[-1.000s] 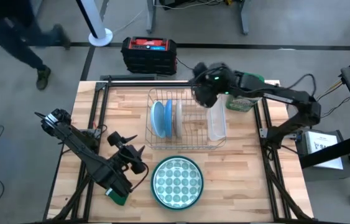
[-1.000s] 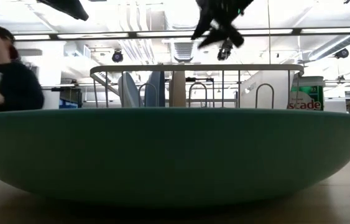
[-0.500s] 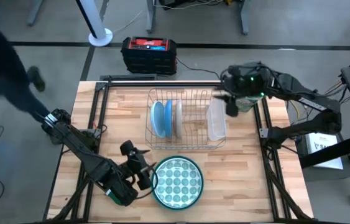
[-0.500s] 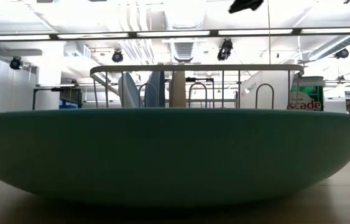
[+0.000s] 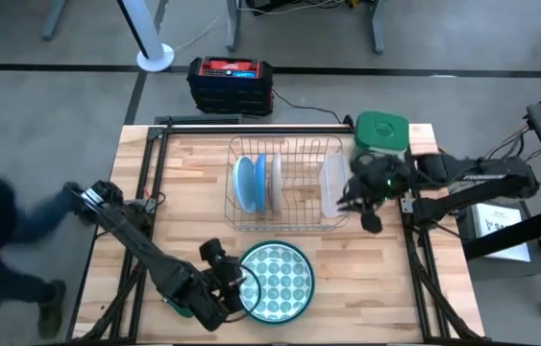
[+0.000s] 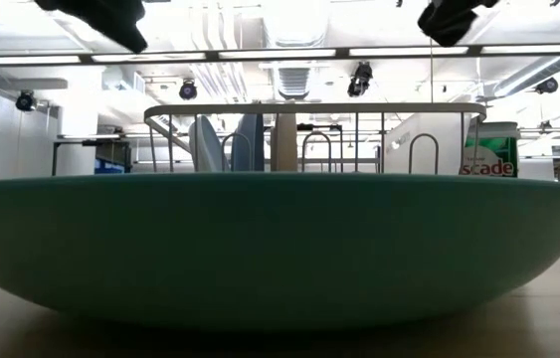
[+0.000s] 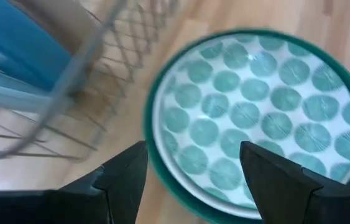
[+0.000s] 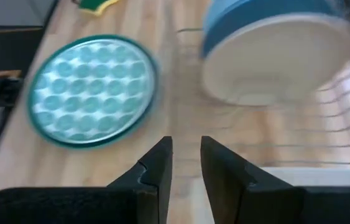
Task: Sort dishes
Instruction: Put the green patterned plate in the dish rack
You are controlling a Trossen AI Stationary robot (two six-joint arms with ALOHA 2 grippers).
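The left gripper (image 5: 236,288), fingers spread wide and empty, hovers at the teal-rimmed plate (image 5: 276,279) lying flat on the bench (image 5: 184,183), apparently lining up a grasp. Blue and white plates stand in the rack (image 5: 289,185). The right gripper (image 5: 358,202), fingers narrowly parted, holds nothing beside the rack.

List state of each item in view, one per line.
Teal-rimmed plate: flat on table, face up.
Blue plates: upright in rack.
Cream plate: upright in rack.
Left claw: open, at teal-rimmed plate's edge.
Right claw: narrowly open, empty, beside rack.
Green-lidded container: closed.
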